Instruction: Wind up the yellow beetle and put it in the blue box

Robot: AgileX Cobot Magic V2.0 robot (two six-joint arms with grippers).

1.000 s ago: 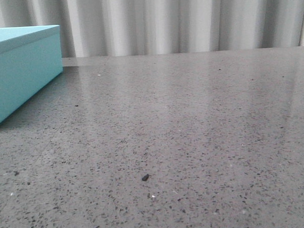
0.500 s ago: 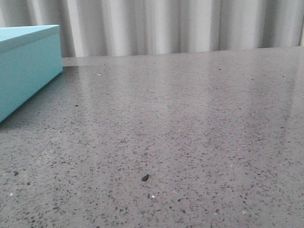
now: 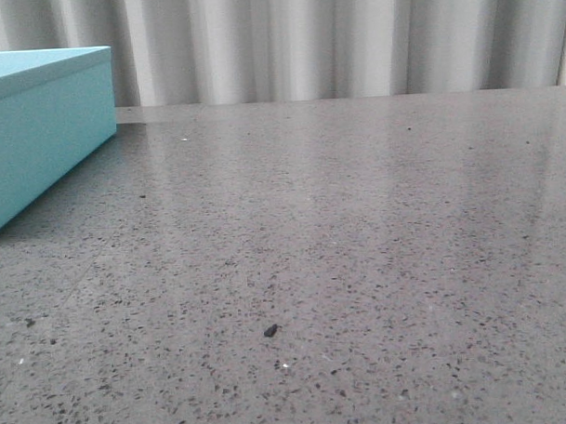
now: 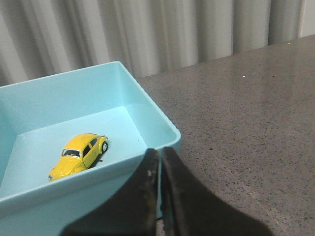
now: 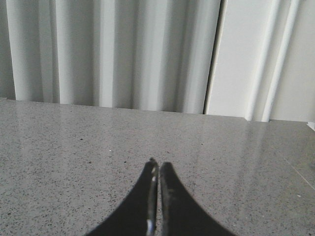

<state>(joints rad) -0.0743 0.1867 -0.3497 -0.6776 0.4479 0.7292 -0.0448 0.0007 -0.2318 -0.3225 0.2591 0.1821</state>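
Observation:
The blue box (image 3: 38, 127) stands at the far left of the table in the front view, where only its side and top edge show. In the left wrist view the blue box (image 4: 162, 123) is open, and the yellow beetle (image 4: 78, 155) sits on its floor. My left gripper (image 4: 160, 152) is shut and empty, just outside the box's near wall, by its corner. My right gripper (image 5: 159, 167) is shut and empty above bare table. Neither gripper shows in the front view.
The grey speckled table (image 3: 359, 247) runs back to a pale curtain (image 3: 305, 44). A small dark speck (image 3: 270, 331) lies on the table near the front.

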